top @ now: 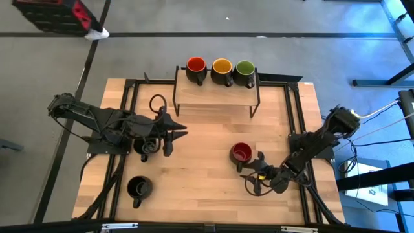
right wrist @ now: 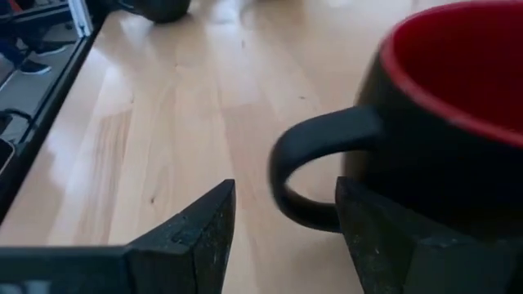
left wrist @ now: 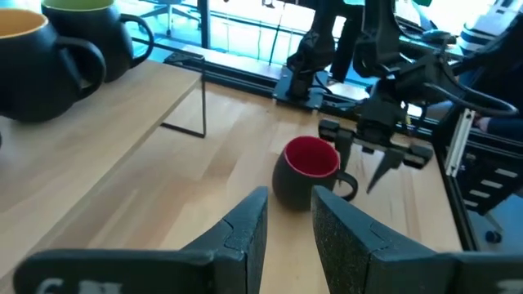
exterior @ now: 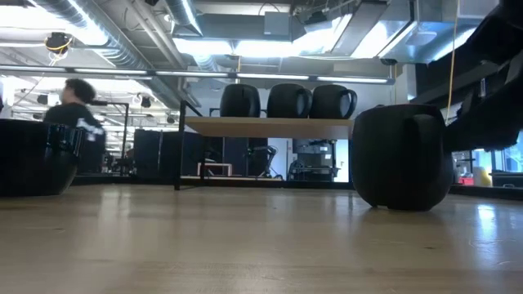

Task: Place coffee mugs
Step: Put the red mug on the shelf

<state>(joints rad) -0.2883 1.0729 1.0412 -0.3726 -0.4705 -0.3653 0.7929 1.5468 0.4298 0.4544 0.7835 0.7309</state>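
The red-lined mug (top: 240, 153) stands upright on the bare wood of the desk (top: 207, 188), in front of the little raised shelf (top: 217, 97), with its handle (right wrist: 315, 175) turned toward me. To take it well, I judge I should ease forward until that loop sits between my two fingers, keep level so neither finger nudges the wall of the mug and slides it, and only then close on the handle.

My right pincer (top: 257, 169) is just beside the mug on its handle side, low over the desk. Its fingers are spread apart and hold nothing. In my right wrist view the handle hangs over the gap between them, nearer one finger than the other, so a small sideways correction looks wise. I cannot tell whether that finger already touches the mug.

On the shelf three mugs (top: 221, 70) already stand in a row: red, yellow-orange and green inside. Another black mug (top: 139, 188) waits near the front left of the desk.

My left pincer (top: 173, 134) waits over the left half, fingers slightly parted and empty as far as its wrist view shows, well apart from the red-lined mug.
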